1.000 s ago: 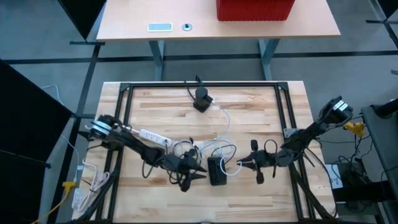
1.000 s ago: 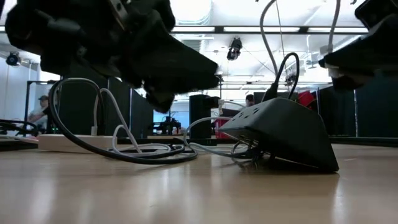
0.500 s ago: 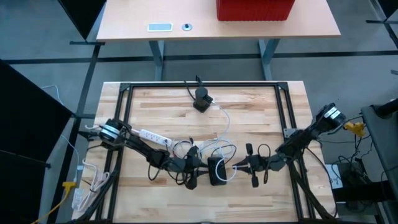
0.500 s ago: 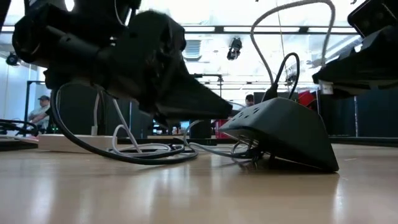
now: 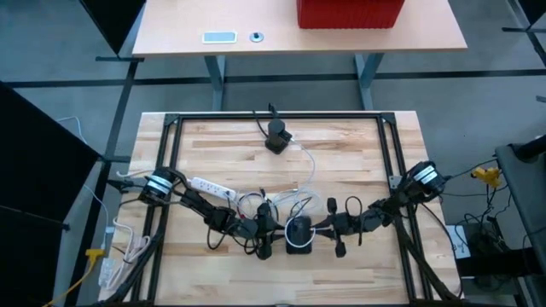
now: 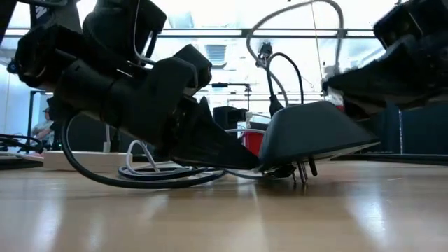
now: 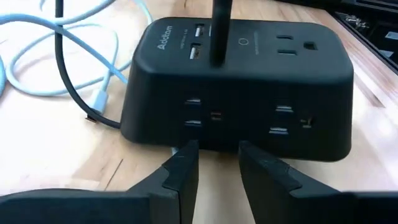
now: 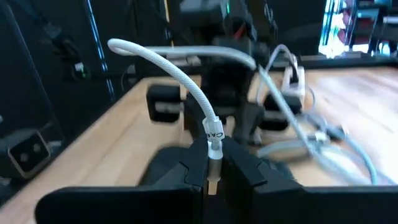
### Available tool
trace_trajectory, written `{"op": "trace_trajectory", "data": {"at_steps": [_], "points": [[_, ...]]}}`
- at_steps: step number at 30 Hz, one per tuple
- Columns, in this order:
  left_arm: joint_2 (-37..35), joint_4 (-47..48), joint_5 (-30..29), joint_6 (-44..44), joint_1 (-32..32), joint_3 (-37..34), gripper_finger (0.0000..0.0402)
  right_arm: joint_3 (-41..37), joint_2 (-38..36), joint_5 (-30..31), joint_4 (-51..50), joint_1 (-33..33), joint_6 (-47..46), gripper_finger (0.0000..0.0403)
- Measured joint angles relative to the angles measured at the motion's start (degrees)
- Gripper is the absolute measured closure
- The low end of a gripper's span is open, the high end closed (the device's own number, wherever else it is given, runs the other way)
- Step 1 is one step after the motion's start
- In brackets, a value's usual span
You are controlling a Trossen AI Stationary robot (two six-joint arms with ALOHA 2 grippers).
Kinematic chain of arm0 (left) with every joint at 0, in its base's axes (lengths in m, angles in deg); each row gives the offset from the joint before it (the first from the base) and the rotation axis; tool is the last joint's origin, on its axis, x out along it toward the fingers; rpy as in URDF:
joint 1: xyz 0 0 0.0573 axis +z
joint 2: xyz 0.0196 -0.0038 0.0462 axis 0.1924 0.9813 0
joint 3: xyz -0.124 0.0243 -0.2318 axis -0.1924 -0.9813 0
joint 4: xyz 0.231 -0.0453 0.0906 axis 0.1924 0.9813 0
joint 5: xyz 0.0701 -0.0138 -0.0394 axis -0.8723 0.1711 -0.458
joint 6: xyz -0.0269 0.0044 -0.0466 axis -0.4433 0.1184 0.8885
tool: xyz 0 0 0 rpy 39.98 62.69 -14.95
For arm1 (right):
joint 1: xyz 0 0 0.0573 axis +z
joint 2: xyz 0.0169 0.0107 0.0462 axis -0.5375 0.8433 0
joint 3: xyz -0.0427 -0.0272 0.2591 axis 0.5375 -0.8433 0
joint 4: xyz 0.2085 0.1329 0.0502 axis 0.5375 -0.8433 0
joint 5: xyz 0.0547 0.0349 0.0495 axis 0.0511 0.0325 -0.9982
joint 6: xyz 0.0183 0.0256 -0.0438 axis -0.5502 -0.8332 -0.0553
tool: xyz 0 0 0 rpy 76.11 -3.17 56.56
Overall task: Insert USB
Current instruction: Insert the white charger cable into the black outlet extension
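Observation:
A black power hub (image 5: 298, 235) with USB ports on its top (image 7: 198, 38) stands at the table's near middle. In the low view it is propped on its plug prongs (image 6: 302, 173). My left gripper (image 7: 217, 155) comes level from the table's left, its fingers a little apart at the hub's lower edge. My right gripper (image 8: 213, 163) is at the hub's right side, above it, shut on the plug of a white USB cable (image 8: 186, 81). That cable arcs up and away in front of the gripper. My left gripper has both fingertips (image 7: 186, 152) against the lower edge of the hub's side wall (image 7: 214, 142), coming level from the table's left. In the low view one finger (image 6: 238, 157) reaches under the hub's raised edge; nothing shows between the fingers. My right gripper pinches the USB cable's plug (image 8: 212, 149) between its two fingers, just below the white collar. The fingers lie along the plug. The plug is clear of the hub, and the cable rises slack from it.
A heap of white and black cables (image 5: 273, 203) lies behind the hub. A white power strip (image 5: 212, 186) is at the left and a black adapter (image 5: 277, 135) at the far middle. A black frame (image 5: 171, 170) rims the table.
My right gripper has gone toward the table's left and down, closing in on the hub with the plug. My left gripper has sunk and moved up against the hub. The hub has tipped from a steep slant to nearly level, standing on its prongs.

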Motion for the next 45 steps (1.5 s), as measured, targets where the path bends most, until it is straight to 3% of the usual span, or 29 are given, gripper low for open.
{"op": "trace_trajectory", "data": {"at_steps": [3, 8, 17, 29, 38, 45], "points": [[-0.76, -0.08, -0.04, -0.81, 0.11, 0.00, 0.0299, 1.71, -2.38, -0.84, -2.48, -1.19, 0.80, 0.0387], [-1.20, 0.33, -0.08, -1.04, 0.28, -0.04, 0.0299, 5.13, -6.19, 0.09, -19.48, -5.20, -4.98, 0.0387], [-1.22, 2.05, -0.04, -1.06, 0.26, -0.11, 0.0298, 10.13, -6.73, -2.48, -31.22, -7.12, -9.87, 0.0387], [-1.23, 3.01, 0.03, -2.05, 0.21, -0.11, 0.0298, 10.91, -7.73, -3.23, -36.75, -7.06, -13.89, 0.0387], [-1.23, 2.95, 0.07, -2.05, 0.21, -0.13, 0.0298, 10.83, -13.58, -3.44, -49.10, -6.51, -15.43, 0.0387], [-1.25, 2.78, 0.07, -1.75, 0.21, -0.13, 0.0299, 10.98, -10.08, -0.57, -45.91, -5.38, -15.44, 0.0387]]}}
